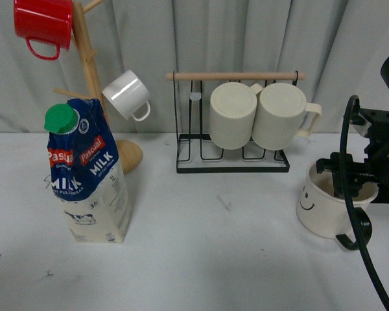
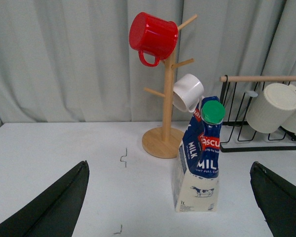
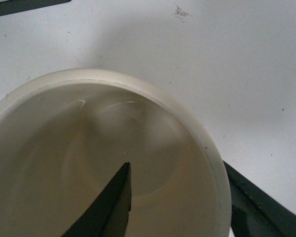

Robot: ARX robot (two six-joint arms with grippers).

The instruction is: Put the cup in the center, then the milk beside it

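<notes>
Cream glossy cup's (image 1: 324,210) rim sits within parted right pincer (image 3: 180,197); left pincer (image 2: 168,170) gapes.

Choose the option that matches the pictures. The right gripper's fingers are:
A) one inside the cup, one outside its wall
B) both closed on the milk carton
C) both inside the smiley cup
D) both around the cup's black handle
A: in the right wrist view one finger of the right gripper reaches inside the cup, and the other lies outside its wall.
</notes>
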